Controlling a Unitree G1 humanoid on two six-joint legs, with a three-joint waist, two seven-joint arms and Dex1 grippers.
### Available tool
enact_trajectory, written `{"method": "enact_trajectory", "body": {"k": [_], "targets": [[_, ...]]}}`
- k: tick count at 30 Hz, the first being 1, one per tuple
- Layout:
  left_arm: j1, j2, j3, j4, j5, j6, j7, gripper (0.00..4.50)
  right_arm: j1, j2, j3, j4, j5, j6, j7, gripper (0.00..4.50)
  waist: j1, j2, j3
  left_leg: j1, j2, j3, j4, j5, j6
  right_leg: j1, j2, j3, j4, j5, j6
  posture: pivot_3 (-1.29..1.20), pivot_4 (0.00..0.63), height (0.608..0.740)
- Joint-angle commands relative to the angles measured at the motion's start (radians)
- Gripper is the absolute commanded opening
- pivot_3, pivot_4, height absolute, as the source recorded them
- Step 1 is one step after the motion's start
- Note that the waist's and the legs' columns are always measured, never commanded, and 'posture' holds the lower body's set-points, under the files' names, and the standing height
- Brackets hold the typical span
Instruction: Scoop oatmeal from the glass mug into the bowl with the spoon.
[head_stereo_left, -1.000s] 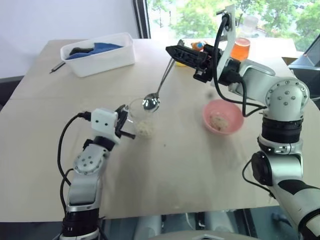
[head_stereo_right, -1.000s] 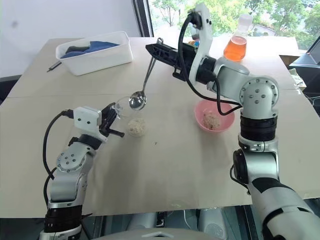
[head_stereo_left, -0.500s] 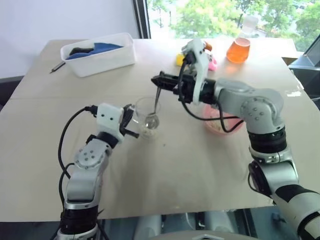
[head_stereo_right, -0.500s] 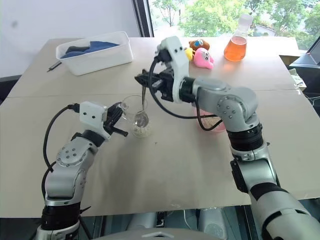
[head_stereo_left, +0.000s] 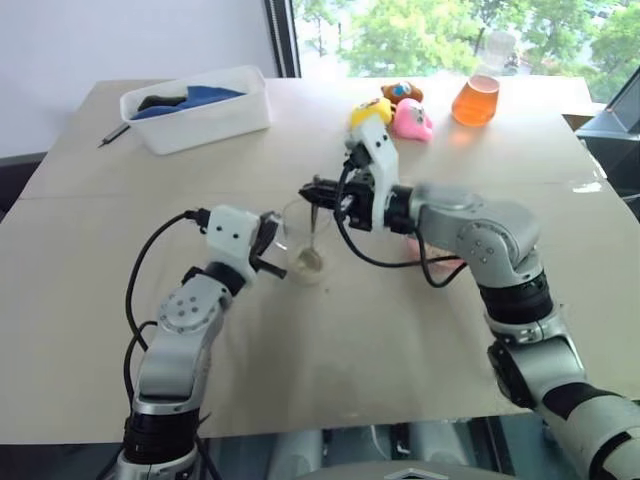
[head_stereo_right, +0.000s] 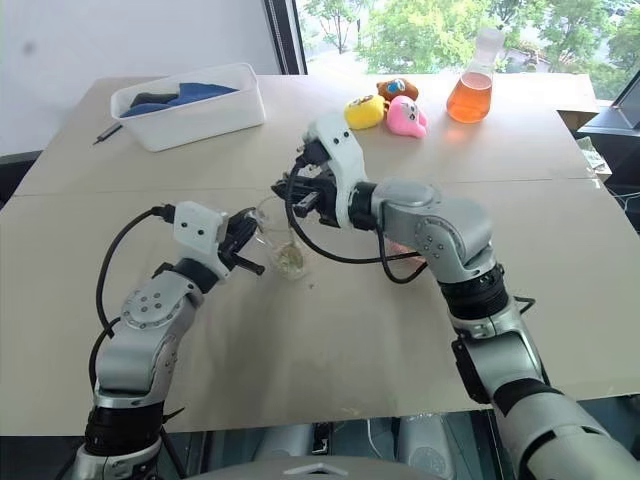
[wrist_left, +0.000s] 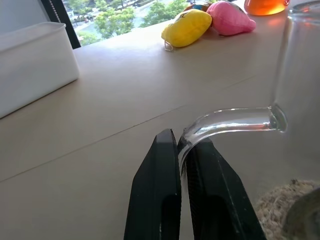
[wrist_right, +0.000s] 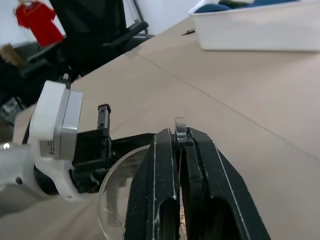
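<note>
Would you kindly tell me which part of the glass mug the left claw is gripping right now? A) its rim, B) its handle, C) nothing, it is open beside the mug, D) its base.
B: in the left wrist view the left claw is shut on the clear curved handle of the glass mug.

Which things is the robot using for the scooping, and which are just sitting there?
Using: glass mug, oatmeal, spoon, pink bowl, left gripper, right gripper.
Just sitting: white tub, orange flask, yellow toy, pink toy, pen.
</note>
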Motion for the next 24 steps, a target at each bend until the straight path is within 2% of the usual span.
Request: {"method": "enact_trajectory", "body": {"k": [1, 8, 17, 24], "targets": [[-0.021, 0.003, 0.005, -0.030, 0.003, -0.041, 0.002, 0.14, -0.037, 0.034, -0.106, -0.001, 0.052, 0.059, -0.055, 0.00, 0.001, 0.000, 0.000, 0.000, 0.000, 0.000, 0.000, 0.000, 0.000, 0.000, 0.000, 0.000, 0.000, 0.000, 0.000, 0.00, 0.150, 0.740], [-0.001, -0.002, -0.008, 0.003, 0.014, -0.085, -0.001, 0.14, -0.107, 0.052, -0.239, 0.031, 0.103, 0.135, -0.110, 0.00, 0.000, 0.000, 0.000, 0.000, 0.000, 0.000, 0.000, 0.000, 0.000, 0.000, 0.000, 0.000, 0.000, 0.000, 0.000, 0.00, 0.150, 0.740], [0.000, -0.007, -0.014, 0.026, 0.010, -0.114, 0.000, 0.14, -0.117, 0.081, -0.327, 0.046, 0.142, 0.197, -0.180, 0.00, -0.002, 0.000, 0.000, 0.000, 0.000, 0.000, 0.000, 0.000, 0.000, 0.000, 0.000, 0.000, 0.000, 0.000, 0.000, 0.00, 0.150, 0.740], [-0.002, -0.022, -0.017, 0.047, 0.008, -0.139, 0.003, 0.14, -0.151, 0.123, -0.469, 0.092, 0.231, 0.276, -0.294, 0.00, -0.002, 0.000, 0.000, 0.000, 0.000, 0.000, 0.000, 0.000, 0.000, 0.000, 0.000, 0.000, 0.001, 0.000, 0.000, 0.00, 0.150, 0.740]]}}
